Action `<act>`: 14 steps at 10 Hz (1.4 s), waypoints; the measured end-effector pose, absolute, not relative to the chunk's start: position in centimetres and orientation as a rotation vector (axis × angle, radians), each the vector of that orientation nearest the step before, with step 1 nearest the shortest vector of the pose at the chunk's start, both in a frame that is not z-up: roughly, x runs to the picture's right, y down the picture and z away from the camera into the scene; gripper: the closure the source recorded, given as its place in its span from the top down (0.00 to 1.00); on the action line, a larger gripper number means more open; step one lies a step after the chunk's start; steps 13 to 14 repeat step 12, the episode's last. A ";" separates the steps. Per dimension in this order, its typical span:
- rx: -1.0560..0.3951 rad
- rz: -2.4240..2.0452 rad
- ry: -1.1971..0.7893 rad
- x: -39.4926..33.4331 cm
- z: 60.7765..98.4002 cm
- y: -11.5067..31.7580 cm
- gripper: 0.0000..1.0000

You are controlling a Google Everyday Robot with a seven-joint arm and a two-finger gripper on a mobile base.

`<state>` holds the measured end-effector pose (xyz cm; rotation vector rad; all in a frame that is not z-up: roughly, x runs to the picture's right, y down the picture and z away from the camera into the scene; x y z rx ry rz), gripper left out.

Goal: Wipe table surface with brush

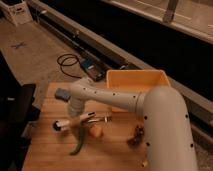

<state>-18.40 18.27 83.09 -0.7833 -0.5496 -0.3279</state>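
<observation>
- Wooden planks in light brown make up the table surface (45, 150), which fills the lower left of the camera view; plank seams are visible along it.
- A blue-grey sponge (62, 93) is seen lying near the far left edge of the tabletop.
- The brush (72, 121) is found at left of centre, its dark rounded head toward the left and its pale handle running right and slightly upward.
- The gripper (76, 111) is located at the brush handle, at the end of the white arm (125, 100), which reaches in from the right foreground. Whether the claw is spread or pressed together cannot be told, and contact with the brush cannot be confirmed.
- A green, curved, pod-like item (79, 141) is noted lying just below the brush, near the front.
- A small yellowish-orange item (96, 131) is recorded beside the green item, to its right.
- A thin shiny metal utensil (102, 119) is seen just right of the brush handle.
- A dark, lumpy item (136, 135) is observed on the wood further right, close to the arm.
- An orange-yellow bin (137, 80) is positioned at the far right edge of the table, partly hidden by the arm.
</observation>
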 end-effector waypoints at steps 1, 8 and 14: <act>-0.781 -0.316 -0.535 -17.6 84.0 17.5 0.00; -0.736 -0.374 -0.608 -21.2 87.8 12.3 0.00; -0.765 -0.410 -0.670 -23.2 83.8 16.3 0.00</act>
